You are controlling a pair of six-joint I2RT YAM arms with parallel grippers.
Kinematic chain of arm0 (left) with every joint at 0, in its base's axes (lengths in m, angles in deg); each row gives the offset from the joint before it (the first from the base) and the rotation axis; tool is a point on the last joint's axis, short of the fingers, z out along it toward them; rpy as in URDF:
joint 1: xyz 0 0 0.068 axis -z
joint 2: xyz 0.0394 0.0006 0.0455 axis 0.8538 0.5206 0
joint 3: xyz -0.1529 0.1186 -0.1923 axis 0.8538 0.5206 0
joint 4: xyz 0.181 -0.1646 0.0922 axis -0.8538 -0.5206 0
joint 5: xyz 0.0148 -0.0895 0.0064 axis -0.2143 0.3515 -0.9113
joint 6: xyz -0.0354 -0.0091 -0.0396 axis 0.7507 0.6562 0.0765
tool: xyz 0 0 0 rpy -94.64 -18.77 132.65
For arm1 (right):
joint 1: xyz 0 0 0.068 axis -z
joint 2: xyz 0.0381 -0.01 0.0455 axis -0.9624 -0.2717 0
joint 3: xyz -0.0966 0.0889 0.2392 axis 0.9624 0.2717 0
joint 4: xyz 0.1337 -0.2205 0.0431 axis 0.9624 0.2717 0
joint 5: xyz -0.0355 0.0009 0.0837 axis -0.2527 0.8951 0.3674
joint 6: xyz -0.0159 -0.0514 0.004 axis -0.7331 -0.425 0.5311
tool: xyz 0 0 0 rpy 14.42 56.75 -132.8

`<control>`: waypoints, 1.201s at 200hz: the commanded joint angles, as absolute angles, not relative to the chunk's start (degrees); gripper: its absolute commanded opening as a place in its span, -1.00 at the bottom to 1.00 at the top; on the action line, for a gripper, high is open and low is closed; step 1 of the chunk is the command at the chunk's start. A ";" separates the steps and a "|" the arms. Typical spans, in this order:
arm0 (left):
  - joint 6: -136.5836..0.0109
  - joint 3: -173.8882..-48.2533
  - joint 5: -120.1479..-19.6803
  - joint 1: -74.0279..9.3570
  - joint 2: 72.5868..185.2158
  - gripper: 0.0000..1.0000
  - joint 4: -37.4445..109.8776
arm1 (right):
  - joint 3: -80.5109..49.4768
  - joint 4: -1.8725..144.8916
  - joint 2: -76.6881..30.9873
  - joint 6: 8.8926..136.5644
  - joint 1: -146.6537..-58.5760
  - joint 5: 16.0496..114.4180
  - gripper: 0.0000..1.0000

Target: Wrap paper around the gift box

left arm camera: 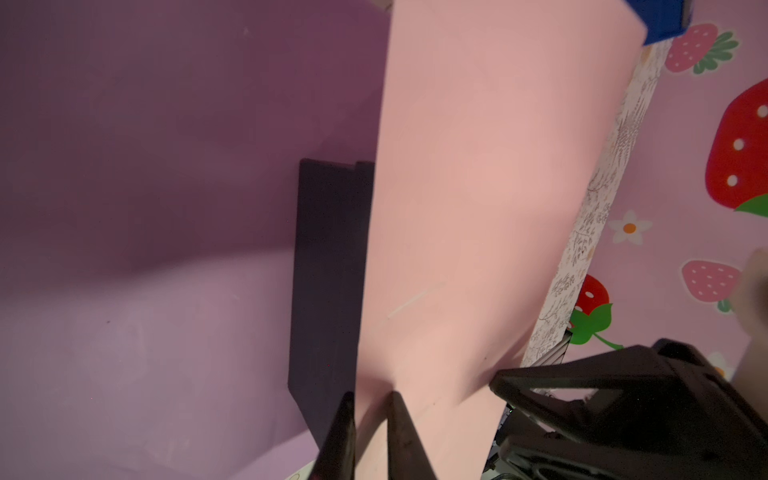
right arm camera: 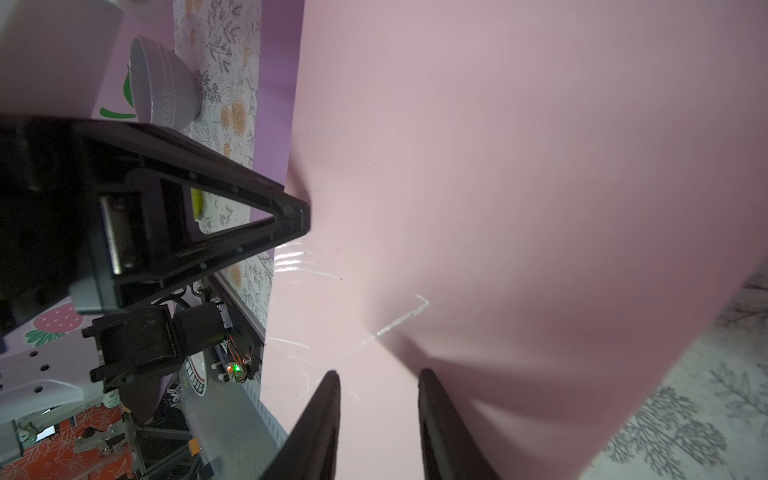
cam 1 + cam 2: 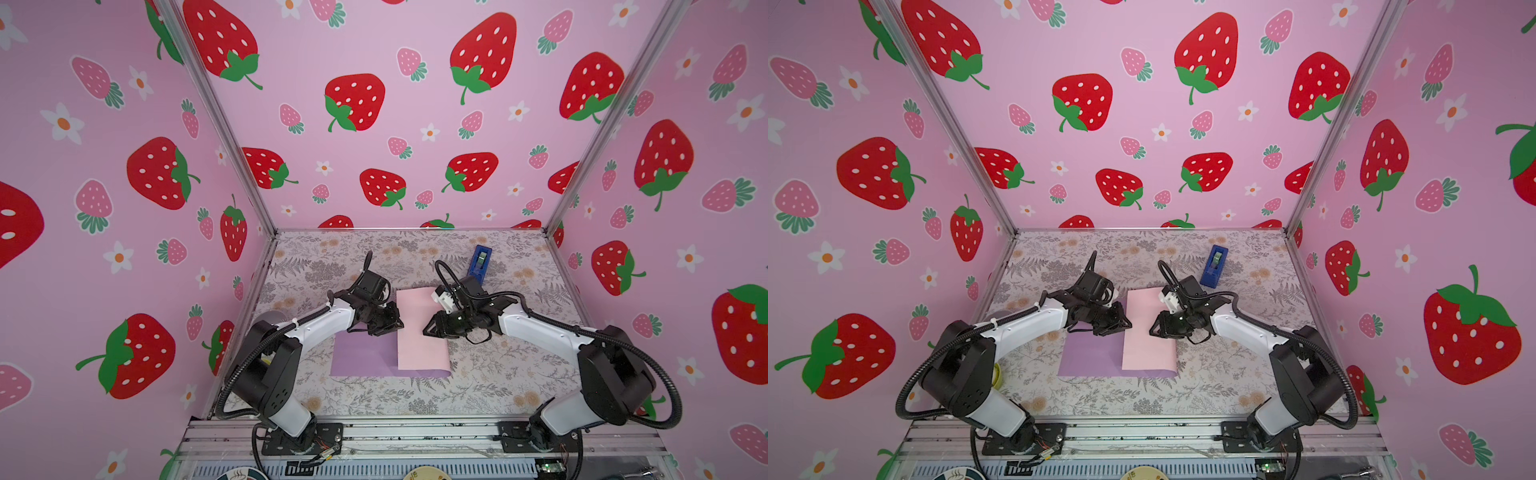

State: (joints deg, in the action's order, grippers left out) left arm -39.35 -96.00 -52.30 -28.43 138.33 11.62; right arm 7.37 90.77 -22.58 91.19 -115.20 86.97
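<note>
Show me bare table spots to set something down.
Free: front strip between the paper and the metal rail; back-left corner behind the left arm. Crowded: the middle, left pincer and right pincer at the paper; tape dispenser back right.

The paper (image 3: 361, 357) lies flat on the counter (image 3: 519, 374), in the middle, a large thin rectangular sheet; its left part shows the lilac purple face, and in both top views its right part is folded back over toward the left, so a tall pale pink flap (image 3: 1146, 345) faces up, with a narrow lilac strip left bare along the near edge. The gift box (image 1: 328, 282) is matte black and shows only in the left wrist view, as one dark flat face standing on the lilac at the free edge of the pink flap, which drapes over the rest of it
</note>
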 commanded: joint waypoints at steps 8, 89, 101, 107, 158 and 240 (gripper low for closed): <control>-38.11 -95.26 -49.93 -28.24 139.37 -0.75 14.26 | 7.45 92.46 -22.38 91.33 -114.91 86.20 -0.30; -35.64 -93.60 -47.70 -28.04 139.33 -0.91 18.86 | 5.91 99.50 -12.25 90.40 -105.83 76.48 -0.01; -35.43 -93.56 -47.32 -27.82 139.54 -0.98 19.62 | 7.69 99.76 -10.50 90.71 -103.46 75.11 0.01; -35.20 -93.51 -47.08 -27.71 139.72 -0.99 20.00 | 8.59 99.77 -10.00 90.71 -102.29 74.96 0.01; -32.26 -92.69 -44.73 -26.56 141.54 -1.00 25.85 | 13.60 98.39 -10.12 89.38 -99.11 77.09 -0.03; -37.77 -96.72 -48.44 -26.37 140.59 -1.00 18.85 | 14.20 95.57 -10.59 88.82 -99.02 82.08 -0.09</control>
State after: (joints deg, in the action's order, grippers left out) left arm -33.19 -92.39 -45.18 -26.70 141.41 26.76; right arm 14.56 95.98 -10.69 89.60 -99.18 80.35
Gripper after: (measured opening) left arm 0.052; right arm 0.461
